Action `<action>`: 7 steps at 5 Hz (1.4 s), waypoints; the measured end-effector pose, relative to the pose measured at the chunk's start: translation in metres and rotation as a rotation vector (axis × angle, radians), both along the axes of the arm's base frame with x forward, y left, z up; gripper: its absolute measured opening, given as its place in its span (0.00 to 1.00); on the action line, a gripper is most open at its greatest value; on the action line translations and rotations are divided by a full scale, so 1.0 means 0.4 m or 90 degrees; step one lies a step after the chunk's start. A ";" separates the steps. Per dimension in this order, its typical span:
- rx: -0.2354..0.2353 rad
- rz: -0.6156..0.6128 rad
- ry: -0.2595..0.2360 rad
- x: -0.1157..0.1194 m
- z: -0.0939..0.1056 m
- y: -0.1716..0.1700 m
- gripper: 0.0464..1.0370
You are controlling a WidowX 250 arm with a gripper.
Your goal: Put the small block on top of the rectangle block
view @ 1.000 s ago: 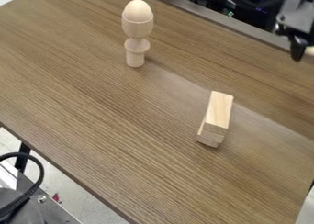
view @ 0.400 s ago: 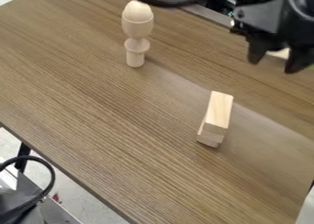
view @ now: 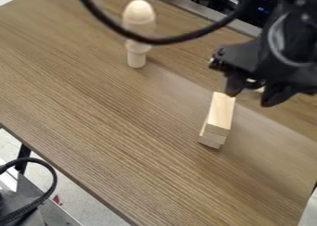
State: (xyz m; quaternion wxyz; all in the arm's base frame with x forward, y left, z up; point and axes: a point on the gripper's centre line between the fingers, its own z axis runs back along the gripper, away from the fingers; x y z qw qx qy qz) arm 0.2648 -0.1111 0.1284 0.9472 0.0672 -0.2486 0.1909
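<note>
The black gripper (view: 250, 96) hangs at the right, just above and behind the far end of the rectangle block (view: 221, 113). Between its fingers shows a bit of pale wood, the small block (view: 259, 89), mostly hidden by the gripper; the gripper is shut on it. The rectangle block lies lengthwise on another pale wooden piece (view: 211, 139), which juts out a little at the near left. One gripper finger overlaps the view of the rectangle block's far right corner; contact cannot be told.
A pale wooden cup-shaped stand with an egg-shaped top (view: 138, 14) is upright at the upper left of the wooden table (view: 111, 128). A black cable (view: 167, 40) from the arm crosses in front of it. Dark equipment lies beyond the far edge.
From the upper right edge the gripper has come left and down toward the rectangle block, the pale bit moving along between its fingers. The arm's cable has swung into view. The stacked pieces have stayed put.
</note>
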 end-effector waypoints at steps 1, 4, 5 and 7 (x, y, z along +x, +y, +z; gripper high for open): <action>-0.022 0.004 0.021 -0.010 -0.032 0.010 0.49; -0.083 -0.037 0.029 -0.005 -0.064 0.047 0.49; -0.088 -0.049 0.038 -0.003 -0.087 0.041 0.49; -0.087 -0.063 0.047 0.000 -0.121 0.036 0.49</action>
